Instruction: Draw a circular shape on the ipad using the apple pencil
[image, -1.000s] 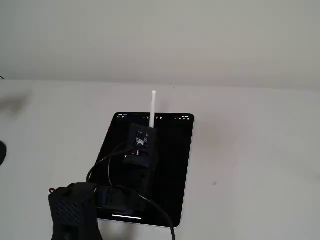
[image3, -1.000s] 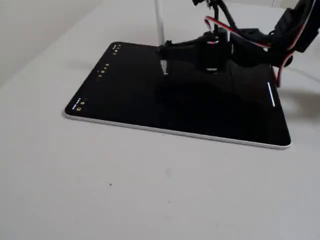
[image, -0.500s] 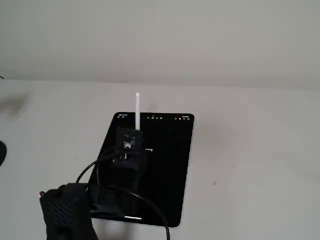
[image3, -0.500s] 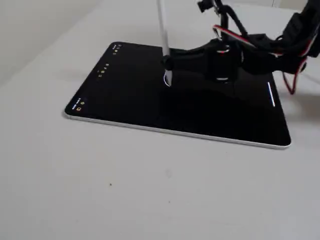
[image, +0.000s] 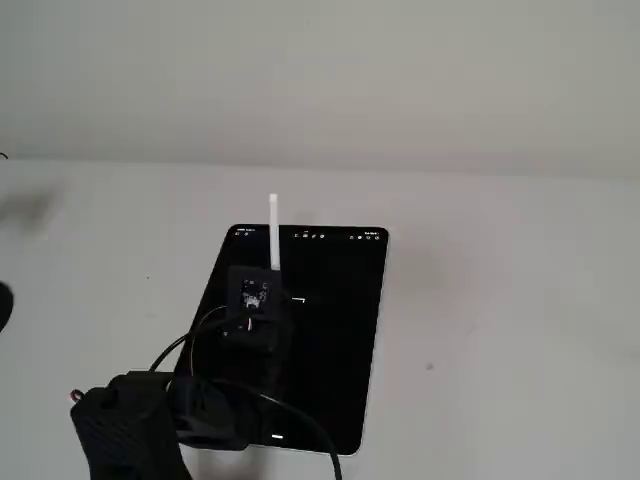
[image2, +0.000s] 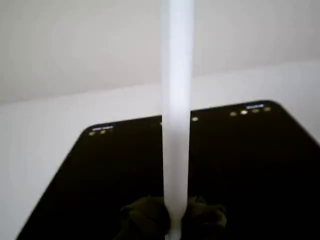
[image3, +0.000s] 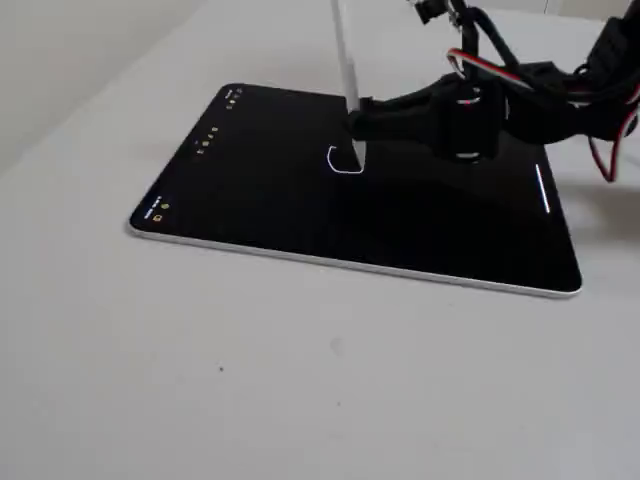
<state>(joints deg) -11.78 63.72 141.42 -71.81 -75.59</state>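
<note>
Ipad (image3: 300, 215) flat on pale table (image3: 300, 380); hand (image3: 362, 118) clamps upright apple pencil (image3: 345, 60).

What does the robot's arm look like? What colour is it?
The arm is black and blocky, with matte plastic parts. Black cables loop along it, and thin red wires show near its joints in a fixed view. The gripper is black too, with short chunky fingers.
</note>
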